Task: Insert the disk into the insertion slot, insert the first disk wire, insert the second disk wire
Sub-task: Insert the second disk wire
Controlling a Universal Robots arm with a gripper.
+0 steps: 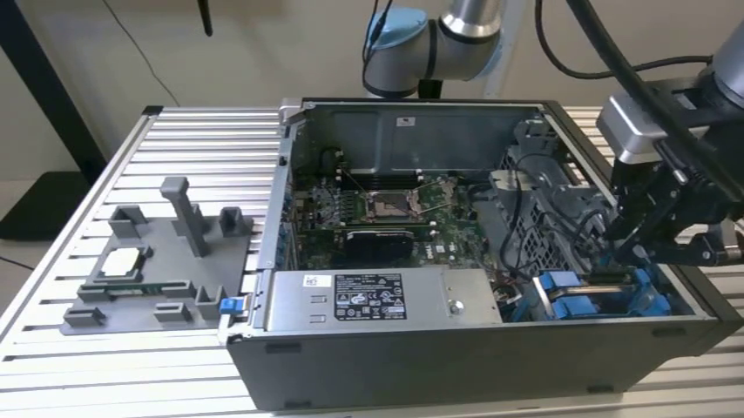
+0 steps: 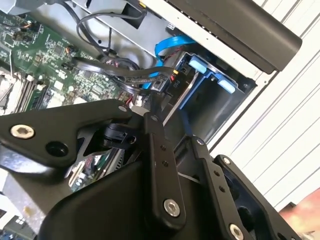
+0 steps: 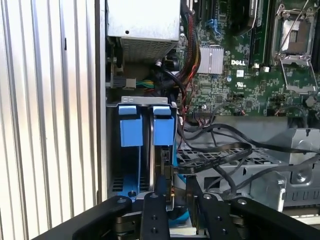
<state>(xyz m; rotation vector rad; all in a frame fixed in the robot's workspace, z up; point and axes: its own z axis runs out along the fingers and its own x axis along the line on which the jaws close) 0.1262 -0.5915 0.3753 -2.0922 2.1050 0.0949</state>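
Note:
The insertion slot (image 1: 581,300) (image 3: 140,101) is the grey bay with blue fittings at the case's front corner, on the exterior view's right. The disk (image 3: 162,131) stands edge-on inside it, showing the blue tab of its carrier, with a second blue tab (image 3: 131,125) beside it. My gripper (image 1: 645,252) (image 3: 182,200) (image 2: 172,132) hangs directly over the bay, close to the disk's rear edge. Black disk wires (image 3: 215,157) (image 2: 115,72) loop from the motherboard side toward it. A dark connector (image 2: 159,85) with red and yellow leads sits at the disk's edge, just beyond the gripper.
The open computer case (image 1: 465,366) lies on a slatted aluminium table (image 1: 70,366). A grey labelled power-supply box (image 1: 372,300) borders the bay. A perforated metal cage (image 3: 220,155) and the motherboard (image 1: 384,209) lie alongside. A grey fixture with parts (image 1: 152,270) stands on the exterior view's left.

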